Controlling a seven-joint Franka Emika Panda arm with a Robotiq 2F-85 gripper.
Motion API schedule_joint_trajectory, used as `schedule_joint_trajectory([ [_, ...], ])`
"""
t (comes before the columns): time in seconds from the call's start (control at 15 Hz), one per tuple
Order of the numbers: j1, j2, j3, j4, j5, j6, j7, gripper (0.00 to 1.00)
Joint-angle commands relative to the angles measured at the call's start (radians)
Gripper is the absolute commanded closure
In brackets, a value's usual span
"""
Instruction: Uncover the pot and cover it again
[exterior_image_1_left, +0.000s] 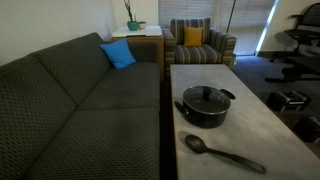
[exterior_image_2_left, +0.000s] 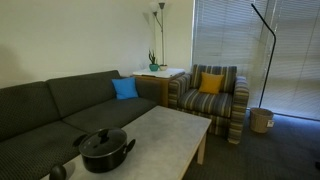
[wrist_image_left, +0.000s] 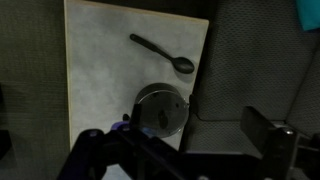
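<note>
On the table, spoon at its five o'clock, the pot looks rigid, heavy; I'd pinch the lid knob (probably slick). The gripper is open, its fingers apart.

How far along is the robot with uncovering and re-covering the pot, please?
No step looks done: the lid sits on the pot in both exterior views. Nothing is in hand; in the wrist view the gripper hangs above the table, apart from the pot. Lifting and replacing the lid remain.
</note>
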Motion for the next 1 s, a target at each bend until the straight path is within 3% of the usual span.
schedule_joint_trajectory([
  [0.0,-0.024,0.215,-0.003,0.193,-0.022,-0.003,0.009,0.00],
  [0.27,-0.034,0.398,-0.007,0.364,-0.065,-0.032,0.085,0.00],
  [0.33,-0.024,0.300,-0.007,0.269,-0.046,-0.004,0.058,0.00],
  [0.67,-0.023,0.400,-0.012,0.351,-0.055,-0.005,0.074,0.00],
  [0.93,-0.008,0.484,-0.008,0.411,-0.165,0.003,0.109,0.00],
])
